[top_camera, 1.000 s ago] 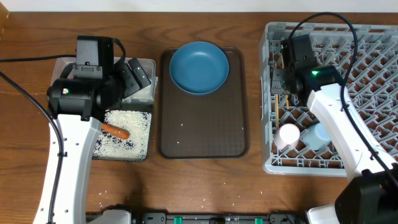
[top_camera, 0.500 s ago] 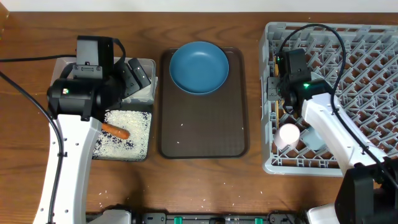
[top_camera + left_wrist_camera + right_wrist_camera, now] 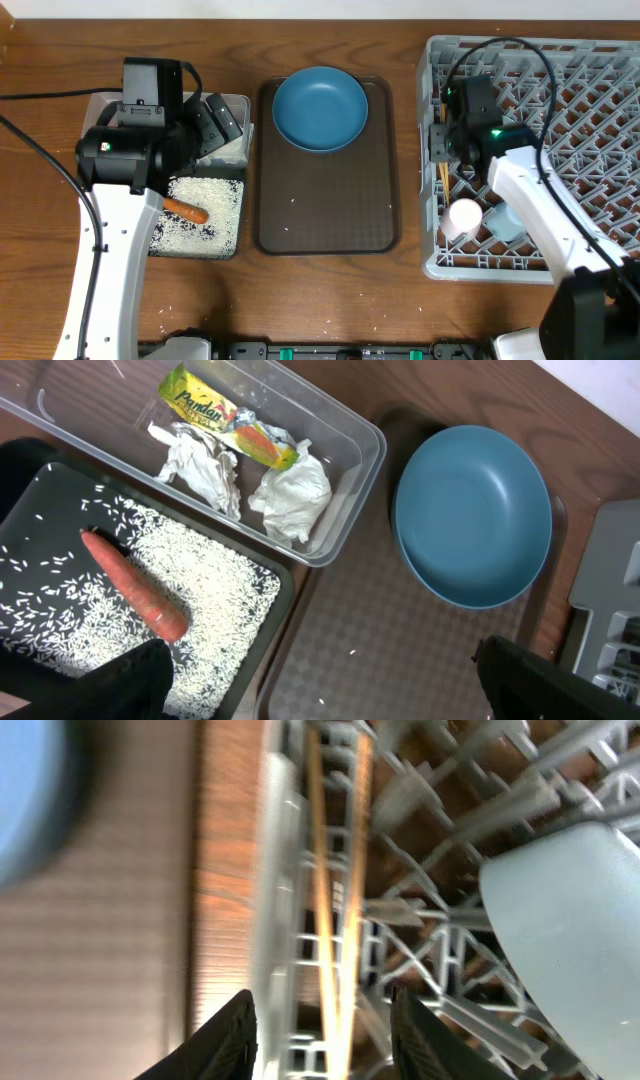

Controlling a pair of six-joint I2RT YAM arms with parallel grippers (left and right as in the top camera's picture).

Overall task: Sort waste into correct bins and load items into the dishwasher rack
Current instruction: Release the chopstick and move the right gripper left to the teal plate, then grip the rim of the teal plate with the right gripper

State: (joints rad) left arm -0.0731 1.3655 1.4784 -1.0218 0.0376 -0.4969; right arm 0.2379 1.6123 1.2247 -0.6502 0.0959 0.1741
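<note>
My right gripper (image 3: 320,1042) hangs open over the left edge of the grey dishwasher rack (image 3: 590,80). The wooden chopsticks (image 3: 335,920) lie in the rack between its fingers, touching neither; from overhead the chopsticks (image 3: 441,176) run along the rack's left wall. A pinkish-white cup (image 3: 463,217) and a light blue cup (image 3: 507,222) lie in the rack's front left corner. My left gripper (image 3: 320,690) is open and empty above the bins. The clear tub (image 3: 350,440) holds the wrapper (image 3: 225,420), foil (image 3: 200,465) and white paper (image 3: 295,495). The black tray (image 3: 285,575) holds the carrot (image 3: 135,585) and rice (image 3: 215,595). The blue plate (image 3: 320,108) sits untouched.
The plate rests at the far end of a brown serving tray (image 3: 330,215) in the middle of the table. A few loose rice grains (image 3: 292,200) lie on that tray and on the wood at the front left. The left arm covers part of both bins from overhead.
My right gripper moved down and left to the rack's left edge, then opened from shut and let go of one chopstick, which now lies in the rack beside the other. The left arm has not moved.
</note>
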